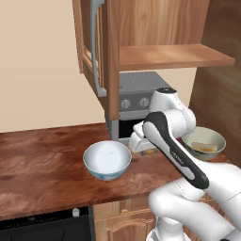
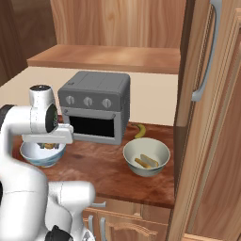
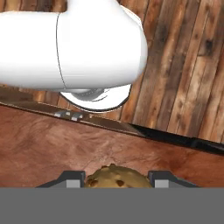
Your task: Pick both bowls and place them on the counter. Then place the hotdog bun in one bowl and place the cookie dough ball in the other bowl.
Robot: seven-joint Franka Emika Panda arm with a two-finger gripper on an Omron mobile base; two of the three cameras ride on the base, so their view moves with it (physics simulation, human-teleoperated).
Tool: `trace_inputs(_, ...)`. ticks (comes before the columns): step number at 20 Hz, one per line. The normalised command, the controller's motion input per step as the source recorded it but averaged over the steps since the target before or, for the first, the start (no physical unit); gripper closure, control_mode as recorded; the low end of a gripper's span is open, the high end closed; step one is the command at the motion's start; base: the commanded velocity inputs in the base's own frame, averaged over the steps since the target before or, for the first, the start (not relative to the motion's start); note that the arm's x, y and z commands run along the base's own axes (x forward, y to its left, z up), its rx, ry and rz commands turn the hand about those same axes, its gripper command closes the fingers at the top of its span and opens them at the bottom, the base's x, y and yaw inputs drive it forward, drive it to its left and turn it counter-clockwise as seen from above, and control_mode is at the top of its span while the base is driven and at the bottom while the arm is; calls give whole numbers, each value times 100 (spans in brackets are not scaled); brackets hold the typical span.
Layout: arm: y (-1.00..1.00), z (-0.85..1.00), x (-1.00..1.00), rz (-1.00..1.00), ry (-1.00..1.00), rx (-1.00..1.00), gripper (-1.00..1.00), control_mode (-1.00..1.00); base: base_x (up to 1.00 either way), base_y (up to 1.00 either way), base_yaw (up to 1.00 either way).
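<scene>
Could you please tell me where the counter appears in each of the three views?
Left base view: the counter spans the lower left and middle.
Right base view: the counter runs across the middle, before the toaster oven.
Hand view: the counter is the reddish band behind the cookie dough ball in the hand.
Shared landmark, base views: the white bowl.

I count two bowls on the counter point(image 1: 42, 160): one white bowl point(image 1: 107, 160) and one pale grey-green bowl point(image 2: 146, 156). One hotdog bun point(image 2: 147, 161) lies inside the grey-green one. One cookie dough ball point(image 3: 115, 176) sits between my fingertips (speckled, tan). There is one toaster oven point(image 2: 95, 106), with three knobs, and one banana point(image 2: 140, 130) beside it.
</scene>
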Motion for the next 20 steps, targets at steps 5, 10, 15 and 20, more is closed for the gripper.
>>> trace_inputs(5, 60, 6, 1, 0, 4, 0, 100, -100, 0, 0, 0)
trace_inputs(10, 40, -20, 11, 1, 2, -1, 100, -100, 0, 0, 0)
trace_inputs(15, 7, -8, 9, 1, 4, 0, 100, -100, 0, 0, 0)
trace_inputs(20, 8, -19, 9, 0, 7, 0, 100, -100, 0, 0, 0)
